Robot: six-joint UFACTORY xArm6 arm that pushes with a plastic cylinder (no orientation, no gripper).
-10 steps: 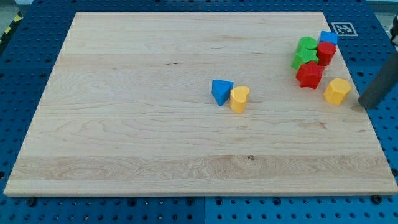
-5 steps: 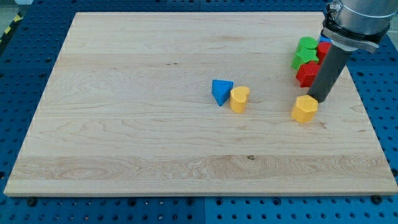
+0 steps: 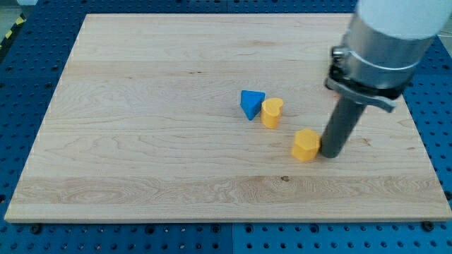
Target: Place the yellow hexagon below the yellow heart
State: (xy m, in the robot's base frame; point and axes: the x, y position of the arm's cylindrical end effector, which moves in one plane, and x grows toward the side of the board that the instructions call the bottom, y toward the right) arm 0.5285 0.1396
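The yellow hexagon point(image 3: 306, 145) lies on the wooden board point(image 3: 141, 106), right of the middle and a little toward the view's bottom. The yellow heart point(image 3: 271, 112) sits up and to the left of it, touching a blue triangle point(image 3: 251, 104) on its left. My tip point(image 3: 328, 154) stands right against the hexagon's right side. The rod rises from there to the arm's large grey body at the view's top right.
The arm's body point(image 3: 385, 42) covers the board's top right corner, so the red, green and blue blocks there are hidden. Blue perforated table point(image 3: 21, 85) surrounds the board on all sides.
My tip has swept from the board's right edge leftward and downward, pushing the yellow hexagon from the right side toward the yellow heart. The arm now hides the top right cluster.
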